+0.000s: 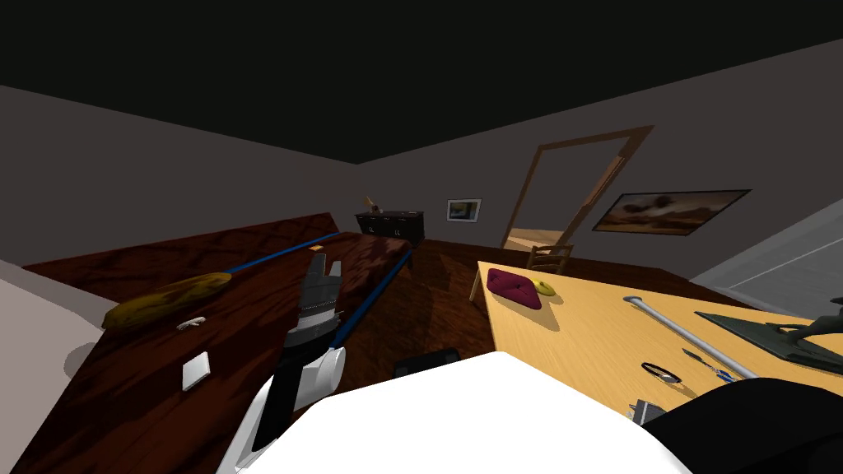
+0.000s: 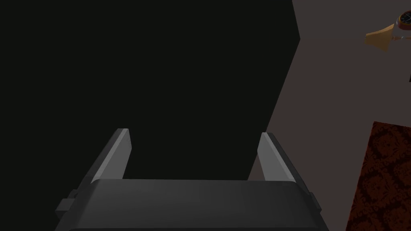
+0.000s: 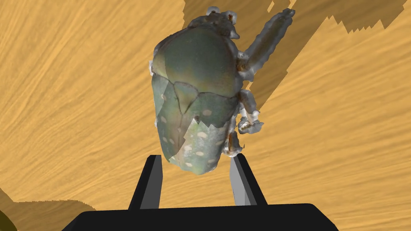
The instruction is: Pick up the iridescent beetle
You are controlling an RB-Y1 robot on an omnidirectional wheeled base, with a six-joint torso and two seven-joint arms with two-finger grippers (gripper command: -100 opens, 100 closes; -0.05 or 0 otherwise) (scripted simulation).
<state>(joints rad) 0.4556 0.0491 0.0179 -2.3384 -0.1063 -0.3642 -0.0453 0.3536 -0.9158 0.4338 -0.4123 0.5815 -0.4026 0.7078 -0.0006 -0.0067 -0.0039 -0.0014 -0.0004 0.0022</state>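
The broad, pale yellow wooden counter carries the task's thing. Across the gap from it stands a long, dark red-brown patterned counter, and the left hand hangs over this one, its blades spread wide and holding nothing.

The right hand is drawn in narrow over the pale wood. Its two blades press the tapered rear end of the grey-green, pale-spotted, dome-backed beetle. The head points away from the hand and the back is turned toward the hand's camera. I cannot tell whether the beetle is clear of the counter yet, nor how near it is to any edge.

I judge the beetle to be light and stiff. Its smooth, rounded shell is likely to be slippery between flat blades. The pale, thin legs stick out along one flank, the hindmost just beside one blade, and look like the parts that would snap. The present hold is on the narrowing tail, where a squeeze could push the body forward and out. A hold further up, across the broad wing cases and clear of the legs, should be safer.
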